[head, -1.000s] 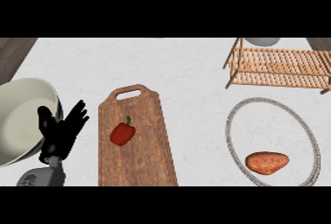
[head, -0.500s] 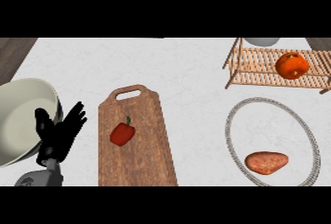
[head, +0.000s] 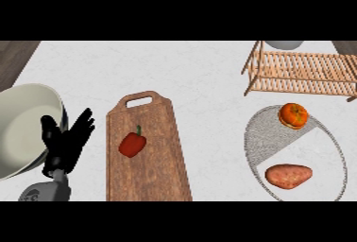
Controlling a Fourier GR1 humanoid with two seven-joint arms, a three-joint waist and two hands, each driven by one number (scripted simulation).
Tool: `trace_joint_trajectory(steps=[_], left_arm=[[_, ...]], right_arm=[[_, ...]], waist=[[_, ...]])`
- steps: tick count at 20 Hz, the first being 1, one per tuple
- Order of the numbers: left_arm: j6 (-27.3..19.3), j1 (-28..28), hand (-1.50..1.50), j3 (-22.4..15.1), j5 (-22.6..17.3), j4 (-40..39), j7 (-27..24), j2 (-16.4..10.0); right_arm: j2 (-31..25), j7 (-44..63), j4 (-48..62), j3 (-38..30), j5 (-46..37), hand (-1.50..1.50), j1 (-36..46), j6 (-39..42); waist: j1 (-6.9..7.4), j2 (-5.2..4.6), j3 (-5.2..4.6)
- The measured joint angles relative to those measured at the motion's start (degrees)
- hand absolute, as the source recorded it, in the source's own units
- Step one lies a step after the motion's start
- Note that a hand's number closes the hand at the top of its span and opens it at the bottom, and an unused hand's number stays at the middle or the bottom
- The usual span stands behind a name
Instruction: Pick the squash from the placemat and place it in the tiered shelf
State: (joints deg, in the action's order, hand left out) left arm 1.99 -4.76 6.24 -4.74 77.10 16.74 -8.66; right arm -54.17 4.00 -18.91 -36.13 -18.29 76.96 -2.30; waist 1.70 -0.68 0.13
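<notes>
The cutting board point(head: 148, 160) just right of the matt black left hand point(head: 64, 142) is grainy brown wood. The bowl point(head: 21, 127) by the hand looks smooth. Far right of it, the tiered shelf point(head: 300, 71) is pale wood, the placemat point(head: 268, 133) rough grey cloth.

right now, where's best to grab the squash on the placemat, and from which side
Probably across its round middle, from above: the squash sits at the placemat's far end with its sides free, the sweet potato lying apart nearer the robot.
</notes>
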Motion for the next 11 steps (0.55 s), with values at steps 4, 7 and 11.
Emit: trace_joint_trajectory(steps=[4, 7, 11], left_arm=[[0.6, 0.5, 0.0, 0.2, -0.6, 0.5, 0.5, -0.2], [0.5, 0.9, 0.0, -0.3, -0.4, 1.5, 1.2, 0.0], [0.6, 0.9, 0.0, 0.0, -0.4, 1.1, 0.8, -0.2]], right_arm=[[-5.8, 0.8, 1.9, -3.2, 2.3, -1.5, -2.0, 0.8], [-9.5, 0.3, 3.6, -5.4, 4.1, -1.5, -4.0, 3.0], [-13.9, -1.0, 5.6, -7.5, 6.2, -1.5, -7.5, 8.8]], waist=[[-0.09, -0.02, 0.01], [0.04, -0.11, 0.06], [-0.1, -0.17, 0.09]])
